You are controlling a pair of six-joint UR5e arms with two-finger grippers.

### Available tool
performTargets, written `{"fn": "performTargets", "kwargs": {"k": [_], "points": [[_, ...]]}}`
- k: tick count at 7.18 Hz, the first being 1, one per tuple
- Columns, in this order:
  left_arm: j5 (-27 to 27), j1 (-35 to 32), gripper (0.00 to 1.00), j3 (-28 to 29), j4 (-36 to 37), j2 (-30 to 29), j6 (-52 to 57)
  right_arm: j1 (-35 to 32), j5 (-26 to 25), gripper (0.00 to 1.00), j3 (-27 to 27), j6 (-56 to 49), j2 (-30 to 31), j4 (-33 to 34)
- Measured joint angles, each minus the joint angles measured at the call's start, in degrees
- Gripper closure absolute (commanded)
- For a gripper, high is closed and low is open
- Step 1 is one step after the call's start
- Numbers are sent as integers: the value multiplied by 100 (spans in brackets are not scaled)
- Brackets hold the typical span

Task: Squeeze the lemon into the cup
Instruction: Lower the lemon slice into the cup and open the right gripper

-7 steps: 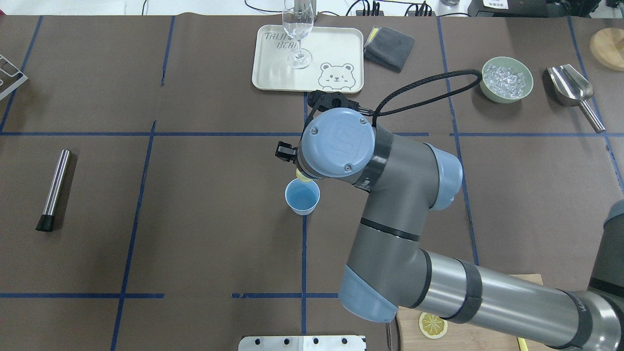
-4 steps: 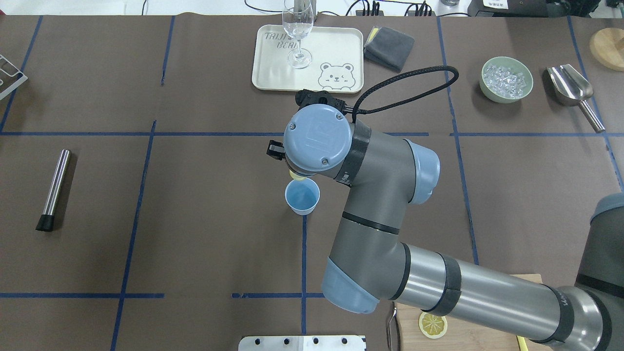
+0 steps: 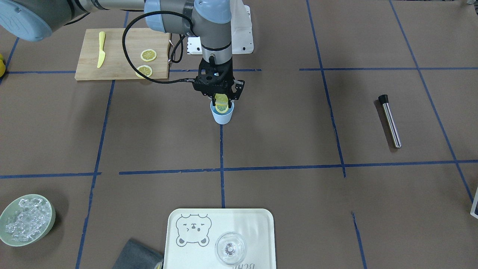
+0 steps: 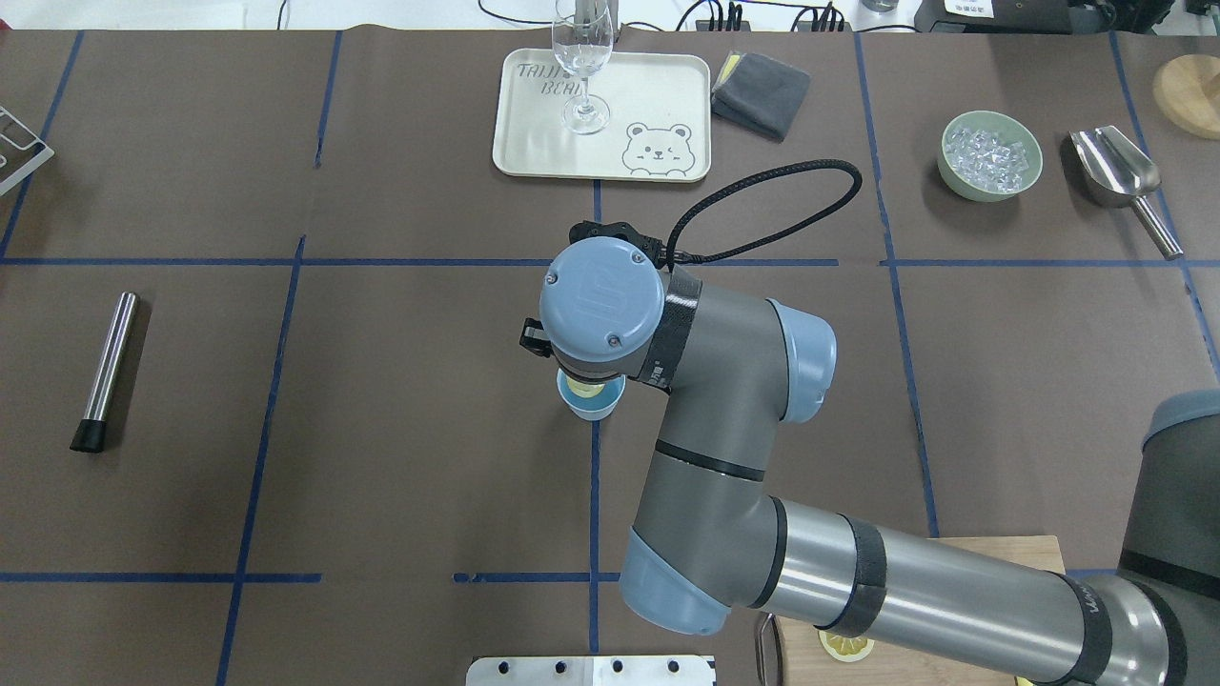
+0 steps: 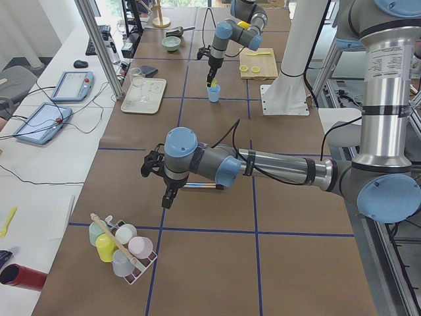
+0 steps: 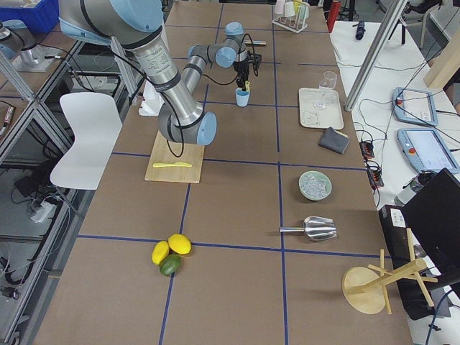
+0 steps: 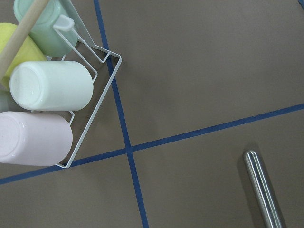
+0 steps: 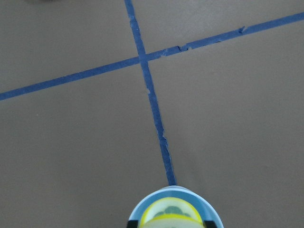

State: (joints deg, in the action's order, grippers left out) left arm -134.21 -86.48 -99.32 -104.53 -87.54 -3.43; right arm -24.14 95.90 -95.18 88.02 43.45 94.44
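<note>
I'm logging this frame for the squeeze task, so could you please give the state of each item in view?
cup: upright
lemon slice: gripped on edge, at the cup's mouth
right claw: shut on the lemon slice
left claw: empty, cannot tell if open or shut
wine glass: upright on the tray
green bowl: holds ice

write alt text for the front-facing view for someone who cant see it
The right gripper holds a lemon slice upright at the mouth of a small blue cup mid-table. Upper left, a wooden board carries two more slices and a yellow knife.
</note>
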Motion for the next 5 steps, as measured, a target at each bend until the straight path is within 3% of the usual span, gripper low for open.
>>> {"fn": "performTargets", "kwargs": {"k": [3, 5], "points": [[0, 0, 0, -4, -3, 0, 0, 13, 72, 7, -49, 17, 46, 13], [-2, 0, 0, -5, 0, 0, 0, 14, 85, 0, -53, 27, 51, -2]]}}
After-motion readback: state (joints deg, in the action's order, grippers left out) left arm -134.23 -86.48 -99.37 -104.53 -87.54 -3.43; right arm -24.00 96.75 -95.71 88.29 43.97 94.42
